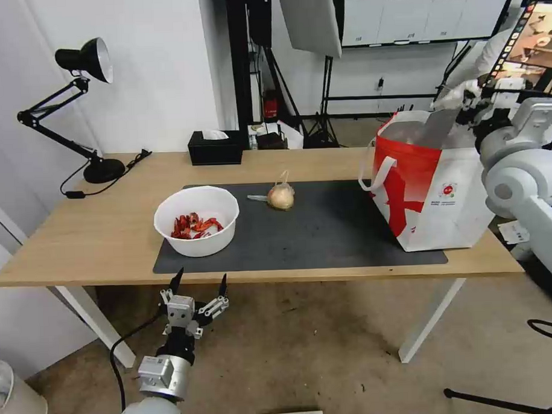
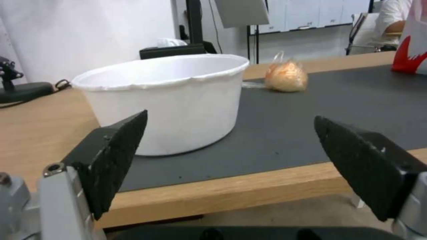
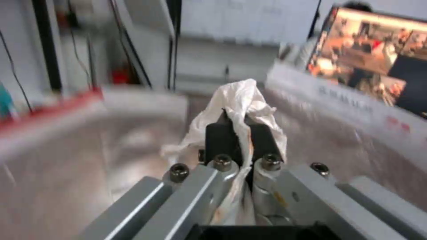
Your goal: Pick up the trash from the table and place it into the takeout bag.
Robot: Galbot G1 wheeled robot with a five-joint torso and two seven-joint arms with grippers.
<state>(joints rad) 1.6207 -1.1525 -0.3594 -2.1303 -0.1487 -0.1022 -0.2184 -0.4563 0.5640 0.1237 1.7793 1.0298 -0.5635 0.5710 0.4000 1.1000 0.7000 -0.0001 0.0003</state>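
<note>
The left gripper (image 1: 197, 281) sits nearest the robot, below and in front of the table's near edge, with its 2 black fingers (image 2: 113, 153) spread wide apart and nothing between them. In the left wrist view it faces the white bowl across the table edge, not touching it.

The table (image 1: 96, 237) is a light-wood top with white legs, carrying a dark grey mat (image 1: 325, 235). The white bowl (image 1: 196, 220) stands on the near left corner of the mat and holds red shell scraps (image 1: 195, 226) on its floor. Farther back, near the mat's rear edge and well apart from the bowl, lies the small knotted clear bag (image 1: 281, 196) with tan contents.

The takeout bag (image 1: 432, 189) stands upright on the right end of the mat, red panel facing left, white loop handle (image 1: 374, 173) hanging on that side, mouth open with silver foil lining visible.

The right gripper (image 3: 242, 128) is above the mouth of the takeout bag, as the right wrist view shows foil lining below it. Its fingers are clenched on the crumpled white napkin (image 3: 240, 100), which bulges above and beside the fingertips.

At the table's rear edge stand a black tissue box (image 1: 215, 147) and, toward the left corner, a black desk lamp (image 1: 79, 111).
</note>
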